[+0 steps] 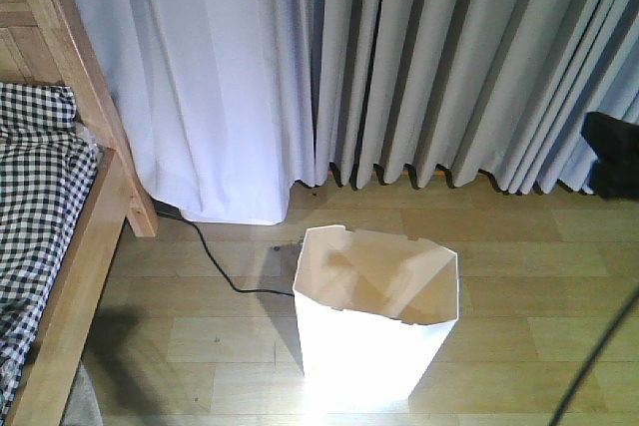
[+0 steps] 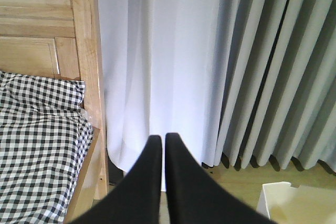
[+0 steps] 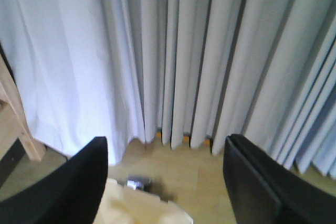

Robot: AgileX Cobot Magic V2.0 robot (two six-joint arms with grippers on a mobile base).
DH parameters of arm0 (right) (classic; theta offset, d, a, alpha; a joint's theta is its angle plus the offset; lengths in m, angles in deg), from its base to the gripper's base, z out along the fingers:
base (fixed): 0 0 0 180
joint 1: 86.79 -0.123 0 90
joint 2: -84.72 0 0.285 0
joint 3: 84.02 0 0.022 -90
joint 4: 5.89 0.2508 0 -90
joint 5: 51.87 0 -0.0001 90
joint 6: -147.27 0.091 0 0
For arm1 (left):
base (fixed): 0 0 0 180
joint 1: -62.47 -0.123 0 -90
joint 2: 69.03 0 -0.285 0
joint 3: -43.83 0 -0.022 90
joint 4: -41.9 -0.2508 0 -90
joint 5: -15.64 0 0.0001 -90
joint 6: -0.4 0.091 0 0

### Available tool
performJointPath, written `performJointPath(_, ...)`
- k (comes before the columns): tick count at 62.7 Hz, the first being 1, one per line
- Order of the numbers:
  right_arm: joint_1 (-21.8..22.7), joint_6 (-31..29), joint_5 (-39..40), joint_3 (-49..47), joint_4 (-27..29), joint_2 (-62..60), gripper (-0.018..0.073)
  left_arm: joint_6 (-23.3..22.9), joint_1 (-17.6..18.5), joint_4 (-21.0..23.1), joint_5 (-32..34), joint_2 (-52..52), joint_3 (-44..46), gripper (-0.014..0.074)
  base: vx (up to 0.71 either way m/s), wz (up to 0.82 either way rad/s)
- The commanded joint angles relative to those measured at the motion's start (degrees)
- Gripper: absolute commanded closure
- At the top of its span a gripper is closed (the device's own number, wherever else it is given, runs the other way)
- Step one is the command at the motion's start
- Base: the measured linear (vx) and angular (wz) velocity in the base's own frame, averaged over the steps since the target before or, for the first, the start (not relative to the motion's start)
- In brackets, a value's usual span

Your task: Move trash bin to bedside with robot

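Bin (image 1: pixel 374 331) upright near bed (image 1: pixel 60 246)

Showing plain white: the trash bin (image 1: pixel 374 331), its inner walls shading to cream. Lying under it, a floor (image 1: pixel 519 246) of pale yellow-brown wood planks. Hanging behind, curtains (image 1: pixel 449 57) in pale grey with darker folds, going near white toward the left edge. Running along the left, a bed frame (image 1: pixel 75 276) in light honey wood, carrying bedding (image 1: pixel 35 197) checked black and white. Trailing across the floor, a black cable (image 1: pixel 215 261). Showing black in both wrist views: the left gripper (image 2: pixel 159 142) and the right gripper (image 3: pixel 165 153).
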Motion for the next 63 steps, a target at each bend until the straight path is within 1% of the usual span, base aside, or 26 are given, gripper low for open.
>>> performJointPath(1,0.2,-0.6,1.6,0.6,0.7,-6.1,0.0090,-0.3,0.0,0.3,3.9,0.8,-1.1,0.0602,0.00,0.00)
performJointPath(5,0.1,-0.5,2.4,2.6,0.9,-10.7,0.0090,-0.3,0.0,0.3,3.9,0.8,-1.1,0.0602,0.00,0.00)
performJointPath(8,-0.8,-0.5,4.5,4.4,1.0,-14.0,0.0090,-0.3,0.0,0.3,3.9,0.8,-1.1,0.0602,0.00,0.00)
performJointPath(16,-5.9,-0.5,12.5,10.1,0.6,-22.0,0.0090,-0.3,0.0,0.3,3.9,0.8,-1.1,0.0602,0.00,0.00)
performJointPath(20,-7.6,-0.5,16.1,13.4,0.7,-26.5,0.0090,-0.3,0.0,0.3,3.9,0.8,-1.1,0.0602,0.00,0.00)
performJointPath(27,-8.5,-0.4,17.8,17.2,1.5,-32.7,0.0105,-0.3,0.0,0.3,3.9,0.8,-1.1,0.0602,0.00,0.00)
performJointPath(33,-8.5,-0.4,17.1,17.8,2.5,-34.3,0.0170,-0.3,0.0,0.3,3.9,0.8,-1.1,0.0602,0.00,0.00)
performJointPath(37,-8.5,-0.4,16.3,17.8,2.5,-34.0,0.0237,-0.3,0.0,0.3,3.9,0.8,-1.1,0.0602,0.00,0.00)
performJointPath(42,-8.5,-0.4,16.0,17.7,2.5,-33.6,0.0358,-0.3,0.0,0.3,3.9,0.8,-1.1,0.0602,0.00,0.00)
performJointPath(49,-8.5,-0.5,16.2,17.7,2.4,-33.6,0.0575,-0.3,0.0,0.3,3.9,0.8,-1.1,0.0602,0.00,0.00)
performJointPath(63,-8.5,-0.4,15.9,17.7,3.9,-33.6,0.0568,-0.3,0.0,0.3,3.9,0.8,-1.1,0.0602,0.00,0.00)
